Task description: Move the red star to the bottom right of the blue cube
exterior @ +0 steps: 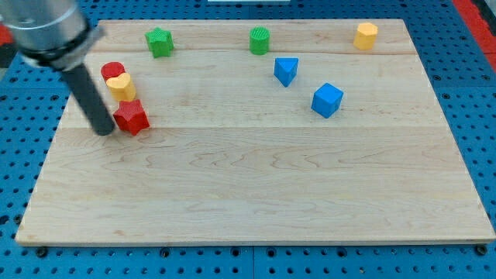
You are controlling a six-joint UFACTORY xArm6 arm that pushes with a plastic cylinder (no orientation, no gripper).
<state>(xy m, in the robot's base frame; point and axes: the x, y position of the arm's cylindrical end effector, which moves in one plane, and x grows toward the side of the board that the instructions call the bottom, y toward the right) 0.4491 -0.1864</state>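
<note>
The wooden desk lay on blue pegboard. My tip, a bare rod end effector holding nothing, was close to the red star just right of it; an off-centre shove risked spinning it into the yellow heart beyond, far short of the blue cube

We see a pale wooden board filling most of the view, its grain running from 9 o'clock to 3 o'clock. A fine seam crosses the board near 12 o'clock, parallel to its far edge. The board rests on a blue perforated surface with a regular grid of small dark holes; we note this surface exposed at 9 o'clock, at 3 o'clock and as a thin strip at 6 o'clock. At about 1 o'clock, in the corner, a red patch shows beyond the blue. Lighting is even and diffuse; the wood shows no harsh glare. Walls, windows and floor are out of frame.
</note>
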